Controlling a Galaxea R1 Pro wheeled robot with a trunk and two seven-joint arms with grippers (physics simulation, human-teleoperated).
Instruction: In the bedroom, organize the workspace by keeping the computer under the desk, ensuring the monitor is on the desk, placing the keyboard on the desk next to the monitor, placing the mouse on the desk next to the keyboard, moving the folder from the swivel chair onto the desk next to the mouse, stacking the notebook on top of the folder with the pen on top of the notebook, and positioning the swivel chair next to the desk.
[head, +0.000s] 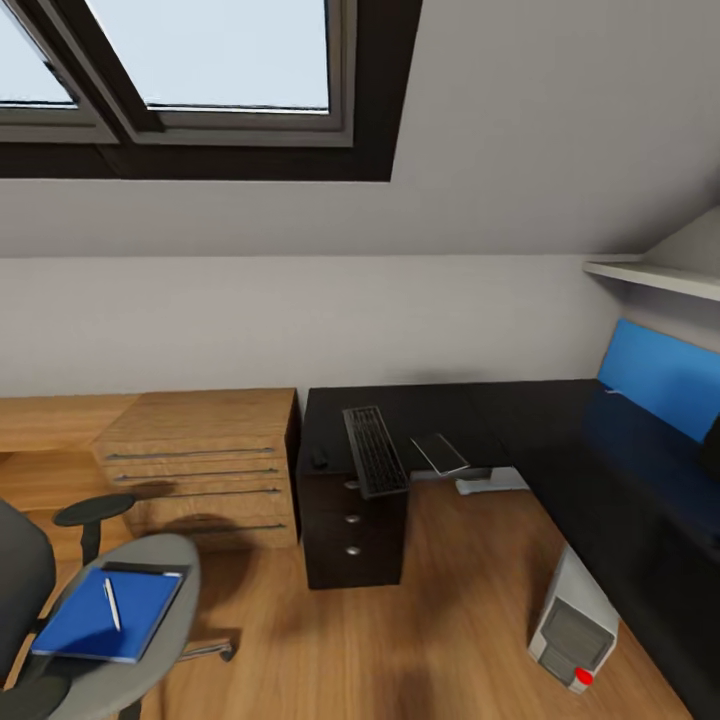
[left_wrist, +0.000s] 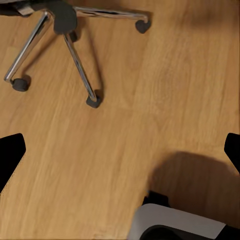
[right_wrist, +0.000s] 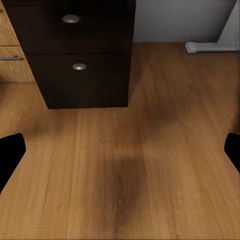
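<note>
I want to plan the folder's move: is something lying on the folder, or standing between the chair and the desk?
A pen lies on the blue folder, on the chair seat. Between the chair and the black desk there is bare wood floor. Beside the keyboard, the desk top has room.

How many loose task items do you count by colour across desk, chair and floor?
Black: 2, keyboard and mouse
Blue: 1, folder
Grey: 2, notebook and computer
Pale: 1, pen
Total: 6
Dark shape at the head view's right edge: unclear, not counted.
</note>
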